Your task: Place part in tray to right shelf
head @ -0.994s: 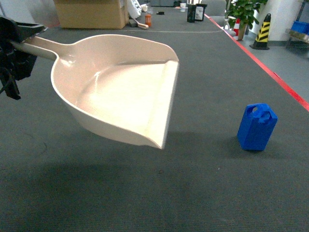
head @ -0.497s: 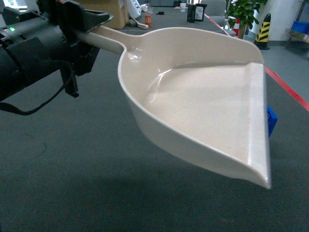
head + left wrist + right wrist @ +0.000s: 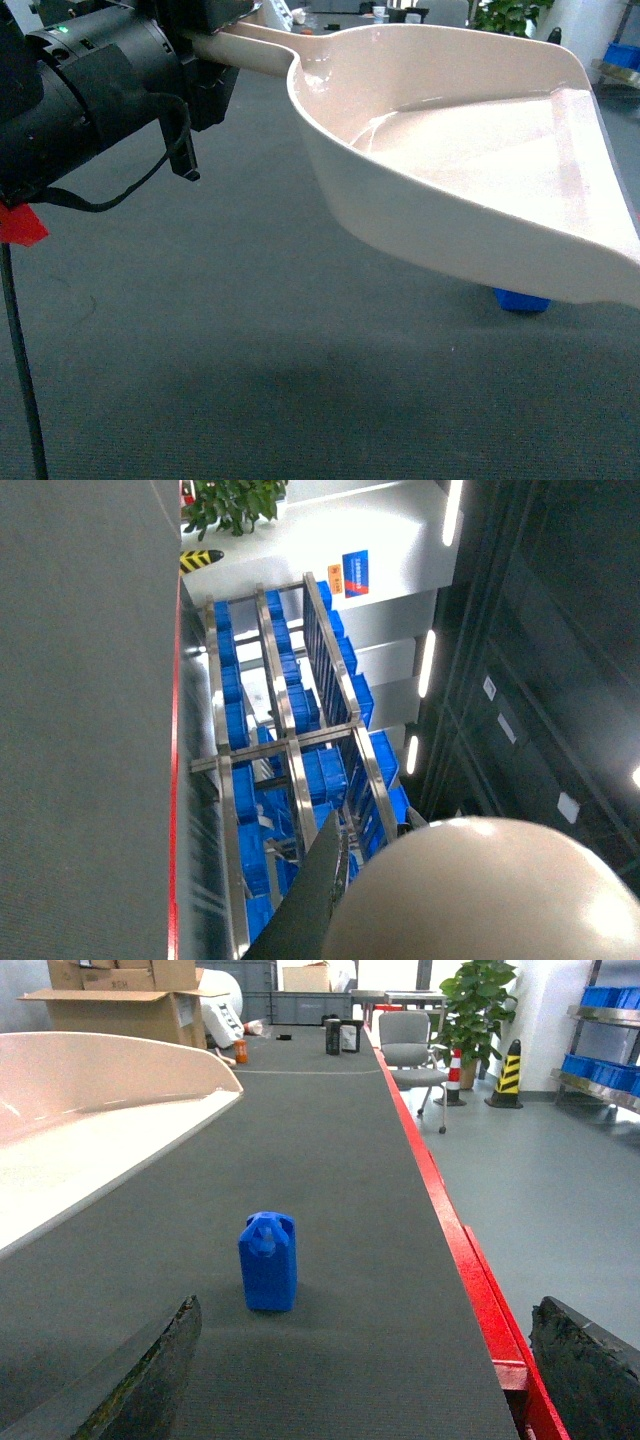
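My left gripper point(image 3: 212, 38) is shut on the long handle of the beige tray point(image 3: 470, 160), which hangs in the air across the right of the head view. In the left wrist view the handle's rounded end point(image 3: 480, 890) fills the lower right beside one dark finger point(image 3: 310, 905). The blue part point(image 3: 268, 1260) stands upright on the grey table. In the head view only the part's base point(image 3: 520, 300) shows under the tray's front edge. My right gripper point(image 3: 370, 1380) is open and empty, a little short of the part. The tray's rim point(image 3: 110, 1070) lies to its left.
A red edge point(image 3: 450, 1230) bounds the table on the right, with floor beyond. A metal shelf with blue bins point(image 3: 290, 770) shows in the left wrist view. Cardboard boxes point(image 3: 120, 1005), a chair point(image 3: 408, 1045) and a plant point(image 3: 478, 1000) stand at the far end.
The left arm has swung the tray to the right and closer to the head camera. The tray now covers most of the part, which has not moved.
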### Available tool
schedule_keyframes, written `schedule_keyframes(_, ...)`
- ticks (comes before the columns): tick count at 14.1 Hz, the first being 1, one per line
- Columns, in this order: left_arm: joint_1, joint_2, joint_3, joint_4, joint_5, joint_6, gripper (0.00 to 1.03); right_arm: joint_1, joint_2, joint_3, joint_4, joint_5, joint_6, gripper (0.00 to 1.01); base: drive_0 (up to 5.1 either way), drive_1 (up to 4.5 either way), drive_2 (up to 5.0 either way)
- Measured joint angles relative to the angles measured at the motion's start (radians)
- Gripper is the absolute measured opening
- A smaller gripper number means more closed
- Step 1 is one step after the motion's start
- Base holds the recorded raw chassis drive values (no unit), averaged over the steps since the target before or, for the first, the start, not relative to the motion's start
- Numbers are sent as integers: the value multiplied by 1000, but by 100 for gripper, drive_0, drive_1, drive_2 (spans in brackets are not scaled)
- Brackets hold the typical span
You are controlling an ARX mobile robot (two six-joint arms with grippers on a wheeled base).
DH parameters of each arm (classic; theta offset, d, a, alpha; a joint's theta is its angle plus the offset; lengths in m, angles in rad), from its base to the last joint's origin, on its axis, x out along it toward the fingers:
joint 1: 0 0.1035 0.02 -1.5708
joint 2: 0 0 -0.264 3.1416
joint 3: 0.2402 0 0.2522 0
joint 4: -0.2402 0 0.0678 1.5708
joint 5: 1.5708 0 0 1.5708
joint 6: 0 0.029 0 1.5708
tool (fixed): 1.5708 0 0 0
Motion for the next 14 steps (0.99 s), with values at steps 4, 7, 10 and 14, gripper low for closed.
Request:
schedule_keyframes(4,-4,0,0,0,0,0,12,16,21,19,-79,41,0,98,0,0,0)
schedule_keyframes(7,-1,0,0,3,0,-3,12,-51,467,114,11,86,-18,98,0,0,0)
schedule_keyframes(10,-1,0,0,2,-2,-3,12,-97,1106,300,444,-66,-53,98,0,0,0)
schedule_keyframes(14,-1,0,0,0,-1,-3,12,-14,1574,554,521,-201,-91,98,0,0,0)
